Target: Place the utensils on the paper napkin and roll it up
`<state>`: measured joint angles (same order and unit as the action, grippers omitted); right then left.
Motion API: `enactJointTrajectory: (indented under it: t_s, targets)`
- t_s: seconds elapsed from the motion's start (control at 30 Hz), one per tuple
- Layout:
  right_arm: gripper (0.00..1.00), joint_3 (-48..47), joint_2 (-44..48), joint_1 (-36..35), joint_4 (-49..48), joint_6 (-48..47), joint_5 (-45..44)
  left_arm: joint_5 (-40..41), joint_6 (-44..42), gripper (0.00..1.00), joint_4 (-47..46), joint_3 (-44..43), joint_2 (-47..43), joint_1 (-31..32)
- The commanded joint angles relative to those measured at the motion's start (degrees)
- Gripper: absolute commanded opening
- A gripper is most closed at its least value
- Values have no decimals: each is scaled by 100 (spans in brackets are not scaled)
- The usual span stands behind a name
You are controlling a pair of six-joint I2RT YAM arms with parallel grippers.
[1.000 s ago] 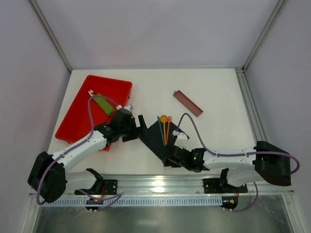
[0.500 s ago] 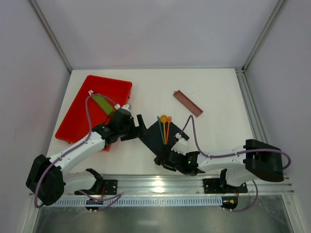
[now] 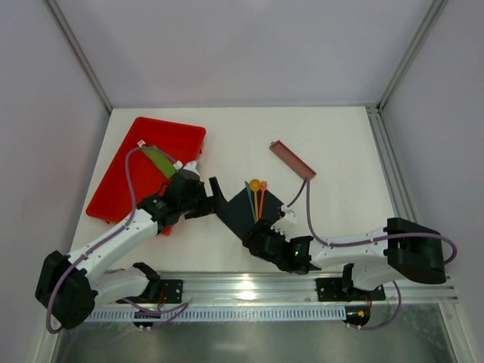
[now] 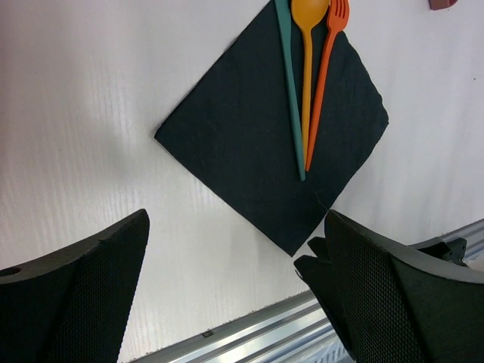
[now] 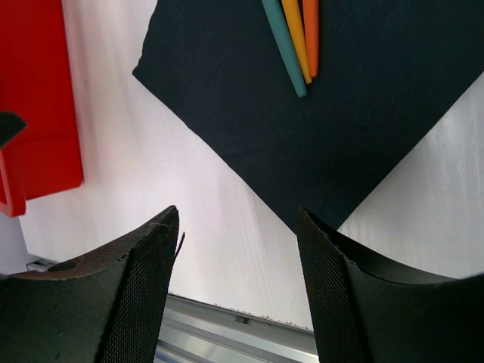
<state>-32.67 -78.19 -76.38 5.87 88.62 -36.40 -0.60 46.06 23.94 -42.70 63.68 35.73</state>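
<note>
The black paper napkin (image 3: 243, 213) lies on the table as a diamond, also in the left wrist view (image 4: 249, 144) and the right wrist view (image 5: 333, 113). Three utensils (image 3: 255, 197) lie side by side on its right half: a teal knife (image 4: 290, 98), a yellow spoon (image 4: 307, 60) and an orange fork (image 4: 324, 83); their handle ends show in the right wrist view (image 5: 296, 45). My left gripper (image 3: 218, 198) (image 4: 236, 227) is open and empty at the napkin's left corner. My right gripper (image 3: 253, 240) (image 5: 237, 215) is open and empty at the napkin's near corner.
A red tray (image 3: 121, 189) (image 5: 38, 98) lies at the left with a flat green piece (image 3: 160, 160) in it. A long brown tray (image 3: 293, 160) lies at the back right. A metal rail (image 3: 249, 283) runs along the table's near edge.
My right gripper has moved left to the napkin's near corner, then slightly forward. The left gripper has shifted slightly. The napkin and utensils have not moved.
</note>
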Motion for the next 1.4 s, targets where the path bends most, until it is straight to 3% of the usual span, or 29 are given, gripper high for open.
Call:
enactJointTrajectory:
  t_s: [0.0, 0.03, 0.1, 0.37, 0.7, 0.93, 1.37]
  targets:
    - [65, -116, 313, -17, 412, 417, -763, 192, -18, 95, 5, -90, -189, 31]
    - [66, -169, 340, -17, 1042, 715, -720, 201, -10, 95, 14, -90, -207, 31]
    - [66, -223, 427, -26, 1381, 1209, -545, 236, -1, 95, 5, -81, -216, 40]
    - [68, -398, 104, -26, 1417, 1675, 44, 262, -62, 95, 40, -186, -198, 40]
    - [70, -557, -565, -26, 1338, 1860, 46, 411, -124, 95, 163, -301, -427, 40]
    - [70, -21, -574, -26, 435, 1975, -429, 473, -185, 95, 268, -353, -427, 40]
    - [70, 76, -487, -26, -411, 1026, -1219, 377, -27, 95, 155, -151, -418, 49]
